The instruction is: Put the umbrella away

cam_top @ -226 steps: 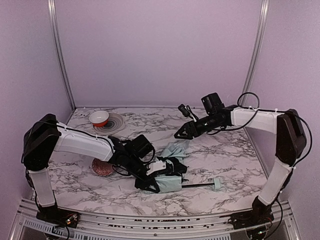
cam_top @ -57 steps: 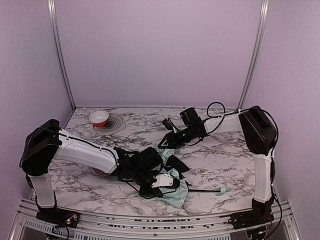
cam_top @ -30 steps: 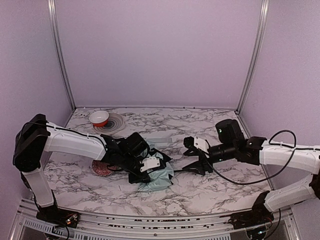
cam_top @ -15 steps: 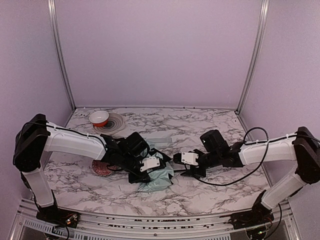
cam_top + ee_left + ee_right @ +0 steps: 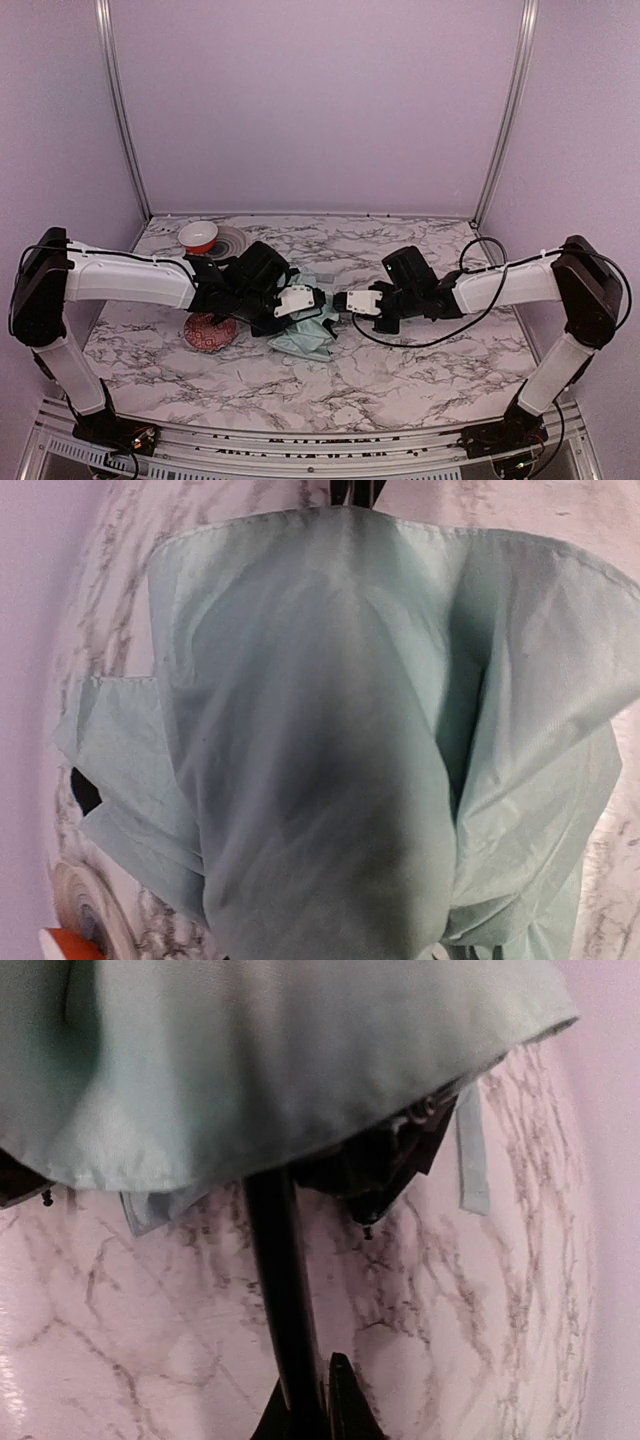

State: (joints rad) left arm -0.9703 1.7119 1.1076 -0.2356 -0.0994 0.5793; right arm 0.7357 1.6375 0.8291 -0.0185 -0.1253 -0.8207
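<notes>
Right tool pinches the umbrella by its shaft, lying crosswise, canopy leftward.

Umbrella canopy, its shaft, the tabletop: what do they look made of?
Umbrella canopy: thin woven fabric, likely synthetic, matte mint; it creases and folds softly.
Shaft: black, smooth, rigid rod, probably painted metal, can't confirm.
Tabletop: marble-pattern surface, grey veins on white; possibly laminate or film rather than stone.
</notes>
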